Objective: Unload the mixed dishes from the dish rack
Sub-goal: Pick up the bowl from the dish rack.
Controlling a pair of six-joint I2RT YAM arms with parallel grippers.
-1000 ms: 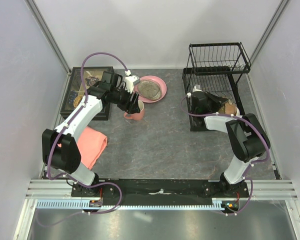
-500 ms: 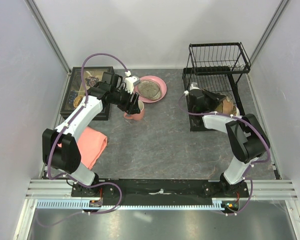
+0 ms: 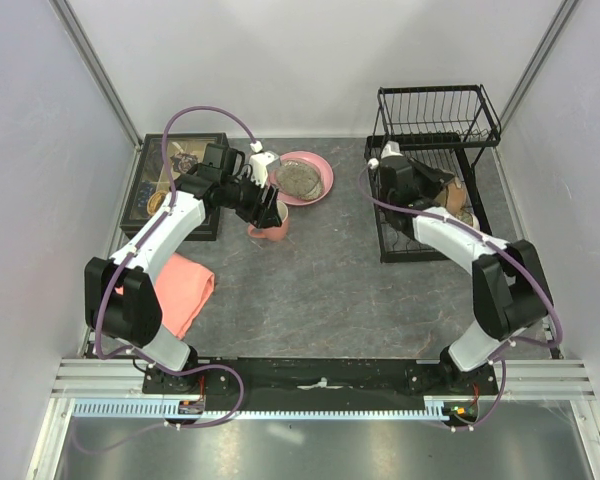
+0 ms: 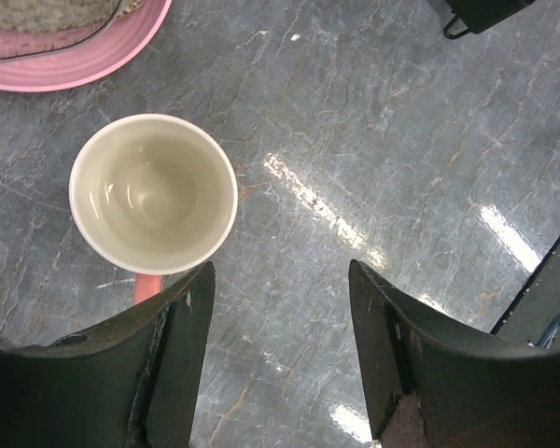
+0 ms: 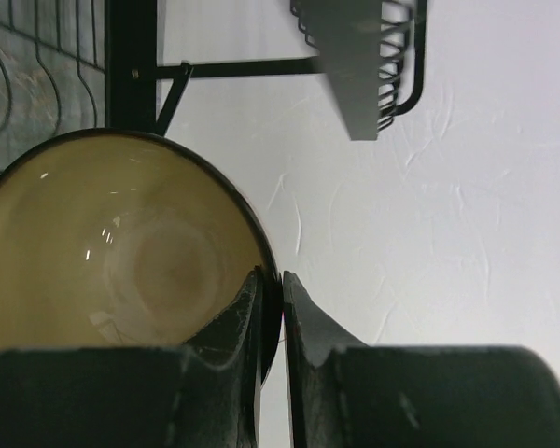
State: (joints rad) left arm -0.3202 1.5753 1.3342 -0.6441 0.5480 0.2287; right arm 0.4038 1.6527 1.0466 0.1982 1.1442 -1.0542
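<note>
The amber-brown bowl (image 5: 121,252) is tilted on edge, its pale inside facing the right wrist camera. My right gripper (image 5: 282,280) is shut on its dark rim, one finger inside and one outside. From above, the bowl (image 3: 456,207) hangs over the lower tier of the black wire dish rack (image 3: 432,152). The salmon-pink mug (image 4: 154,191) stands upright on the table, and my left gripper (image 4: 280,280) hovers open just beside and above it, holding nothing. The speckled plate (image 3: 298,178) lies on the large pink plate (image 3: 318,188) behind the mug (image 3: 271,231).
A dark rectangular tray (image 3: 170,190) of small items sits at the back left. A folded salmon-pink cloth (image 3: 185,290) lies near the left arm. The rack's upper basket (image 5: 364,56) hangs close above the bowl.
My right gripper has lifted the bowl up and back from the rack's lower tier, and the arm has stretched out. The left arm and mug have not moved.
</note>
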